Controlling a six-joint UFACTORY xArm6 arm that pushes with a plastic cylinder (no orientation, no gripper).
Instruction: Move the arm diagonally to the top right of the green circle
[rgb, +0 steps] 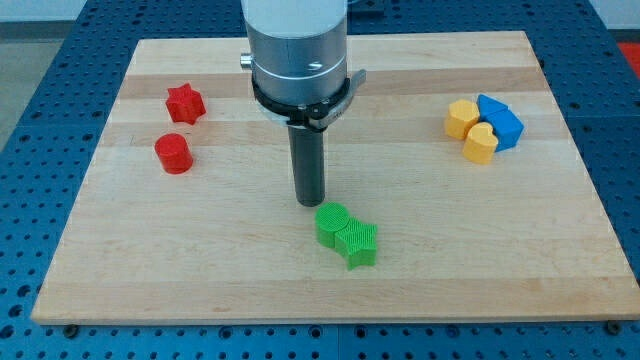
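Note:
The green circle (332, 223) lies on the wooden board (330, 290) just below the middle, touching a green star (357, 243) at its lower right. My tip (310, 202) stands just above and slightly left of the green circle, very close to its upper left edge; I cannot tell whether they touch. The rod hangs from the grey arm body (297, 55) at the view's top.
A red star (185, 103) and a red cylinder (173, 153) lie at the left. At the right, a yellow hexagon (461, 118), a yellow heart (481, 143) and two blue blocks (502, 124) sit clustered together.

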